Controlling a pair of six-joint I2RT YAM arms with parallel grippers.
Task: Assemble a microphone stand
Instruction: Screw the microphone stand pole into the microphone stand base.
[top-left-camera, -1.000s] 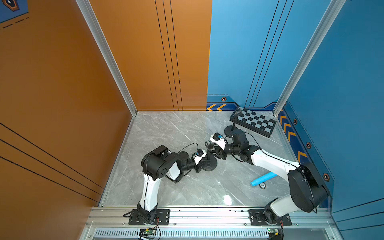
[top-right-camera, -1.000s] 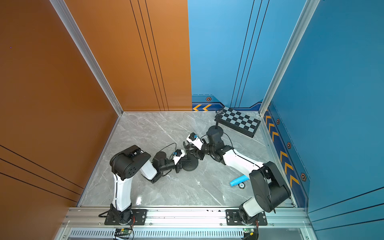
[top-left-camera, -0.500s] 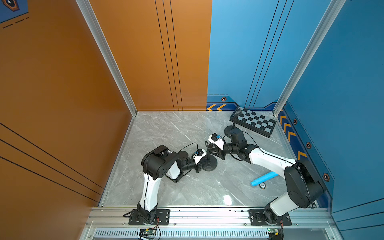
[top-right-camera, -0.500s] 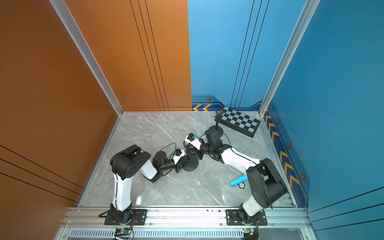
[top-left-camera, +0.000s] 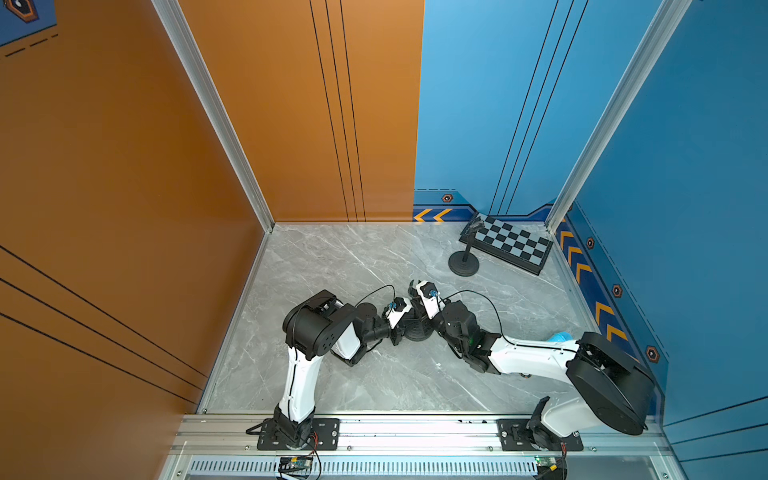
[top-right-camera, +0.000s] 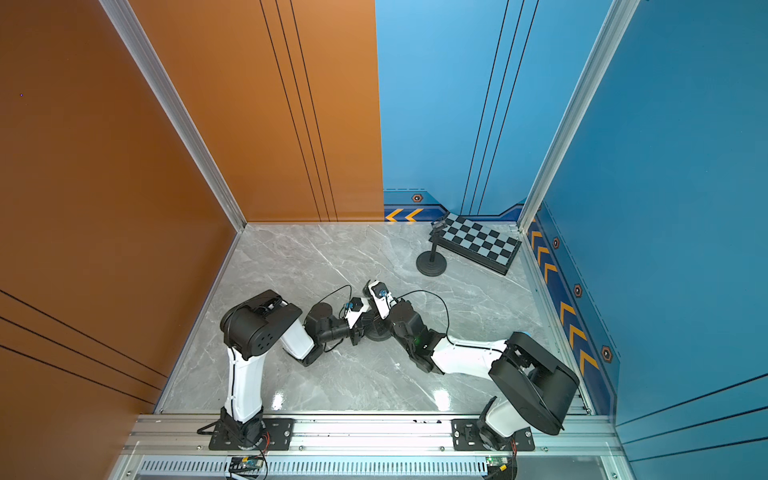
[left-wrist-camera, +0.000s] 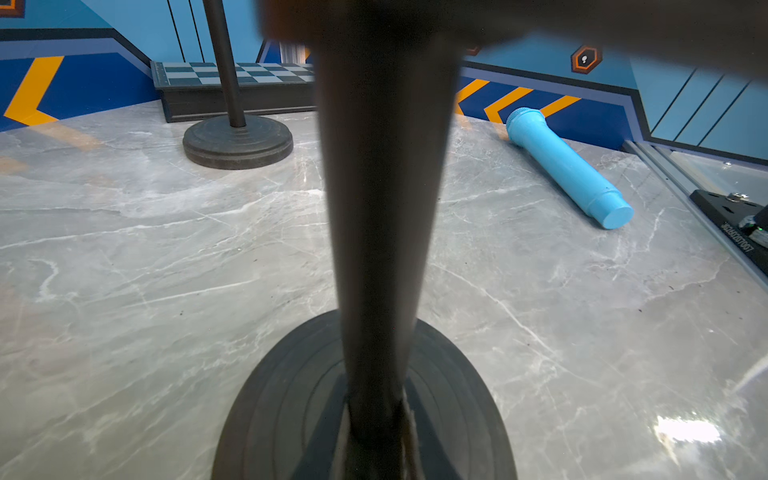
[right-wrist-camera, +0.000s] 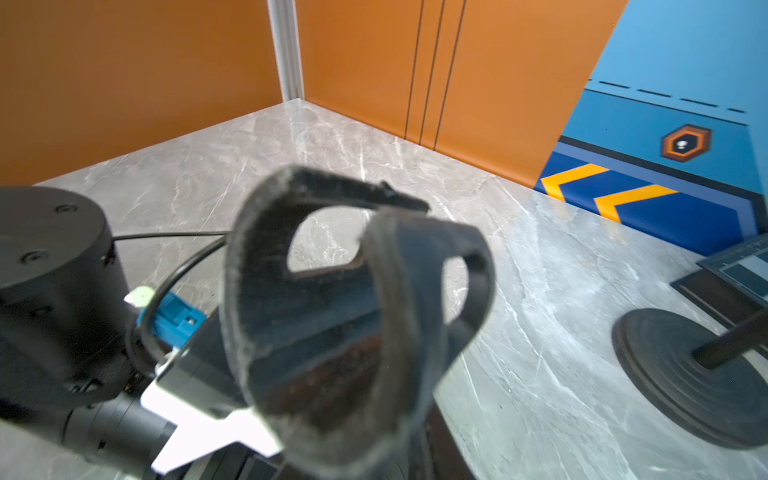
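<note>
Right wrist has turned, the hand staying over the stand. The pole is clamped by the left gripper, its top clip by the right gripper.

- The counter, grey marble, fills the lower middle of the frame, with an orange wall on its left and a blue wall on its right.
- The left arm and the right arm rise from a rail along the lower edge and bend inward.
- The left tool and the right tool meet at centre over a black stand; their jaws are hidden.
- A second stand is upright right of centre, just beside a checkerboard.
</note>
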